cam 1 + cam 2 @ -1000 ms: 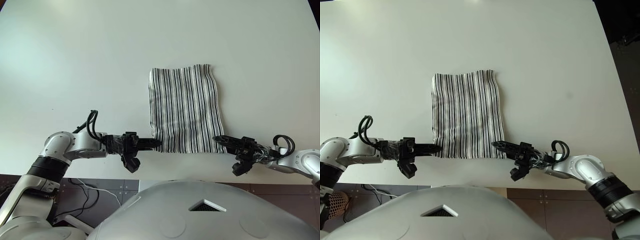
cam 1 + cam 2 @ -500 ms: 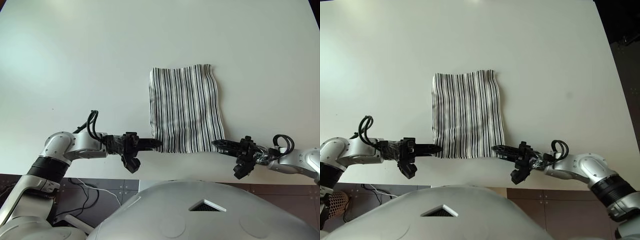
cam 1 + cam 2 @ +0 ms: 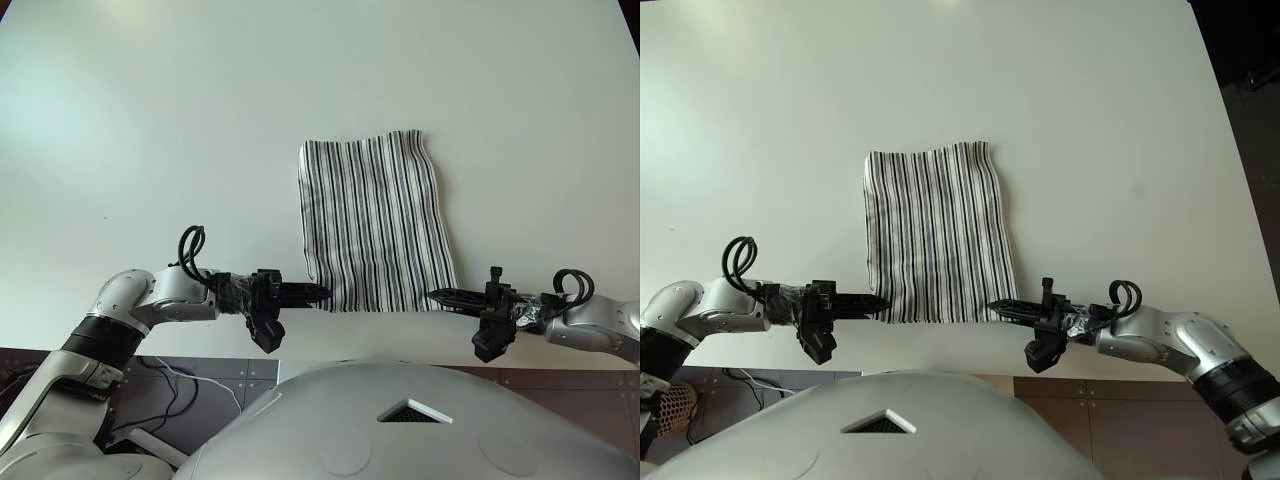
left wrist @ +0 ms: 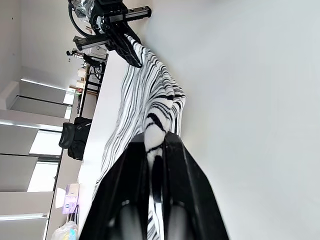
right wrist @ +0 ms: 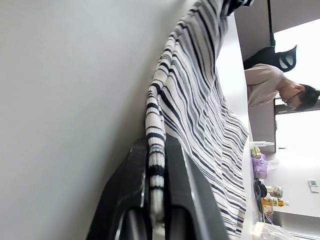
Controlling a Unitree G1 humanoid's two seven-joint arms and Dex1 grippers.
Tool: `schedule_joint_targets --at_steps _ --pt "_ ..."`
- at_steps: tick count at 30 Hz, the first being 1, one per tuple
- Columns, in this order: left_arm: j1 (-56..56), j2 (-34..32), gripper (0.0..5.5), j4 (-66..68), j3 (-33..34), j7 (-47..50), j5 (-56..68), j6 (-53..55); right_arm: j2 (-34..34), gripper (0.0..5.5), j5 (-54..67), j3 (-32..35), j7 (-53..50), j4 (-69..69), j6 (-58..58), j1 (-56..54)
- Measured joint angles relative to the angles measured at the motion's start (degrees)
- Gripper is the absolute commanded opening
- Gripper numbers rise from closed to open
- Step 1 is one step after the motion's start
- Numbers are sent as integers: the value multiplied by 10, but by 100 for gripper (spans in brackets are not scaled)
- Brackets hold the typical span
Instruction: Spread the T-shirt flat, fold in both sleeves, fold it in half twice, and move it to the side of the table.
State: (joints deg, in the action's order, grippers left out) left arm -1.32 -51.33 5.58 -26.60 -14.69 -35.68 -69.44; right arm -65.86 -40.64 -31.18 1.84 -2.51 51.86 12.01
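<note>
The black-and-white striped T-shirt (image 3: pixel 373 220) lies folded into a tall rectangle on the white table (image 3: pixel 180 130), a little right of centre. My left gripper (image 3: pixel 318 294) is shut on the shirt's near left corner, low over the table. My right gripper (image 3: pixel 437 296) is shut on the near right corner. In the left wrist view the striped cloth (image 4: pixel 150 102) is pinched between the black fingers (image 4: pixel 175 165), with the right gripper (image 4: pixel 125 42) at the far end of the hem. The right wrist view shows the hem (image 5: pixel 157 130) clamped between its fingers (image 5: pixel 175 165).
The table's near edge (image 3: pixel 200 345) runs just under both grippers. Bare white tabletop stretches to the left, right and far side of the shirt. Cables (image 3: pixel 190 385) lie on the floor below the edge.
Both grippers have drawn toward the near edge of the table, pulling the shirt's near hem with them. The shirt now lies a little longer and closer to me.
</note>
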Motion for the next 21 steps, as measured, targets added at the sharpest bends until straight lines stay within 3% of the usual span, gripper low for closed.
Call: schedule_joint_targets --at_steps 4,7,12,16,21 --pt "-59 -38 12 -66 27 -11 54 14 -72 10 54 65 38 -102 -11 109" --pt "-164 -77 12 -147 75 -11 90 23 -130 10 134 169 56 -185 -24 193" --pt "-256 -81 12 -237 136 -18 142 80 -128 10 264 317 127 -296 -85 289" --pt "-212 -61 12 -261 124 -64 223 183 -106 10 387 316 205 -325 -192 226" --pt "-100 -29 12 -194 91 -158 306 295 -34 10 513 240 334 -251 -349 43"
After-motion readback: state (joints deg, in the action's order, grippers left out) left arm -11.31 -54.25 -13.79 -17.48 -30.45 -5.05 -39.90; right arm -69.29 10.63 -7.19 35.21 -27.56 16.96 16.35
